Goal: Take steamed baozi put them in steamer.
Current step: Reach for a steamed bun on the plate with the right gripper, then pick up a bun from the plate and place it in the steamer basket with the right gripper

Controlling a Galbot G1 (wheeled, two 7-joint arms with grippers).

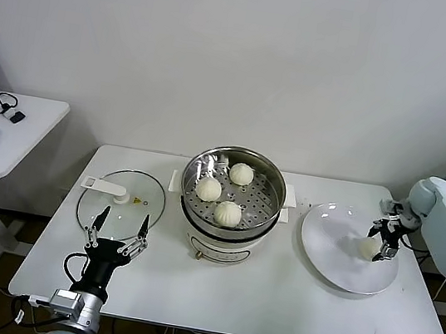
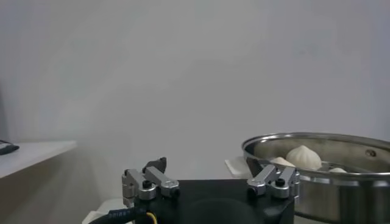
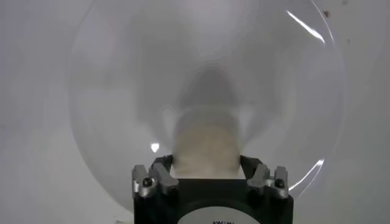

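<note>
Head view: three small cream-white domed steamed baozi (image 1: 228, 212) sit on the perforated tray of the round shiny steel steamer (image 1: 193, 196) at the middle of the white desk (image 1: 270, 300). A fourth baozi (image 1: 370, 248) lies on the round white plate (image 1: 329, 242) to the steamer's right. The right gripper (image 1: 386, 242) stands over this bun with a finger on either side of it; full closure cannot be confirmed from here. The left gripper (image 1: 118, 231) is parked near the desk's front edge with fingers apart, just before the flat glass lid (image 1: 107, 209).

Left wrist view: the left gripper (image 2: 210, 182) is empty, fingers spread, with the steamer (image 2: 323, 176) and its buns (image 2: 303, 157) beyond.

Right wrist view: the bun (image 3: 206, 146) fills the gap between the gripper's fingers (image 3: 159, 173), which flank its sides; whether they press it cannot be told.

Handling judgement: the bun is probably light, soft and easily dented, so a gentle hold across its widest part is appropriate. The smooth plate may let it slide.

Obstacles: the steamer's raised rim and side handle (image 1: 295, 203) lie between plate and tray; free tray space is limited by the three buns.
</note>
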